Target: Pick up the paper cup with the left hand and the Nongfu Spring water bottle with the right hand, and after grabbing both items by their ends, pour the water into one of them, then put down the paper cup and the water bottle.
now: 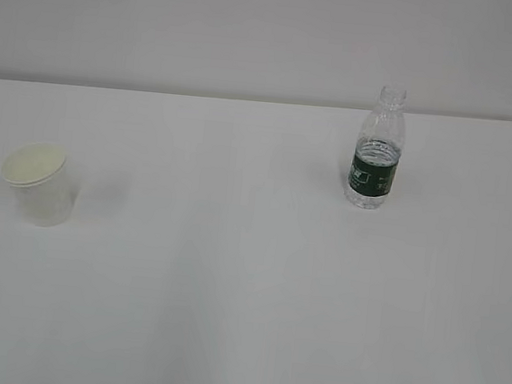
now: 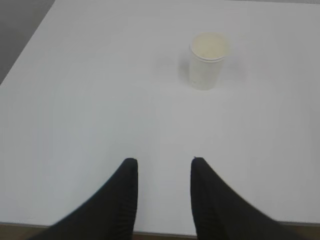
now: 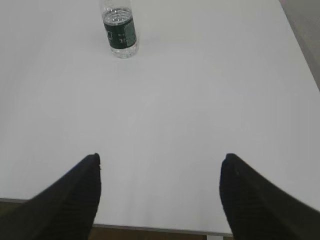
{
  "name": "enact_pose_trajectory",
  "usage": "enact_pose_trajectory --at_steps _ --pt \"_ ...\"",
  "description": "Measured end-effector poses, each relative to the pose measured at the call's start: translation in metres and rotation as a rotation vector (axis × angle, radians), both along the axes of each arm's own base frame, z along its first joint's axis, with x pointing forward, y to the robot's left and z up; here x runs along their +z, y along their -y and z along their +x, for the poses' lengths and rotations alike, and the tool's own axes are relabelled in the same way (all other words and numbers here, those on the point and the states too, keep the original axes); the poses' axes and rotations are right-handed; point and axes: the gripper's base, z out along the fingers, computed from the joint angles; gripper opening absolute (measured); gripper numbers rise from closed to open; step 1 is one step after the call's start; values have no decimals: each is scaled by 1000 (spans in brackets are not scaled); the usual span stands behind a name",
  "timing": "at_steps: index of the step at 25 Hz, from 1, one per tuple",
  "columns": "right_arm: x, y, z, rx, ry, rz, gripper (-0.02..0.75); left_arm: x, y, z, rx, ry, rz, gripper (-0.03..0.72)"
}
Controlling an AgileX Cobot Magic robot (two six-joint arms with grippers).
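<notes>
- White worktop (image 1: 246, 291) fills most of the exterior view, with a pale wall behind it.
- Cup (image 1: 39, 182) stands upright on the left side of the worktop, its cream inside showing; nothing touches it.
- Bottle (image 1: 375, 149) stands upright on the right side, further back, capless, with a dark green label round its middle. Cup and bottle are well apart.
- Water (image 3: 119, 15) shows as a clear level near the top of the label in the right wrist view.
- Left end effector (image 2: 162, 172) hovers over the near edge of the worktop, fingers narrowly parted and holding nothing; the cup lies ahead, slightly to the right.
- Right end effector (image 3: 161, 167) is spread wide and empty, with the bottle far ahead, left of centre.
</notes>
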Motion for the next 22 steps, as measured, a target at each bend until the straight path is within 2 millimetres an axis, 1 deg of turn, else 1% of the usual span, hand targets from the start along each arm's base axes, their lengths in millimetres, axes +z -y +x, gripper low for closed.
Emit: enact_pose_trajectory --at_steps 2,4,8,10,16,22 --pt "5 0 -2 1 18 3 554 1 2 2 -14 1 -21 263" --pt "10 0 -5 1 37 4 554 6 4 3 -27 29 -38 285" --pt "19 0 -8 3 78 5 554 21 5 9 -38 172 -52 337" --pt "23 0 -9 3 109 7 554 25 5 12 -38 207 -55 359" --pt "32 0 1 5 141 6 554 25 4 26 -43 143 -81 459" --pt "37 -1 13 8 142 7 554 25 5 45 -52 47 -120 474"
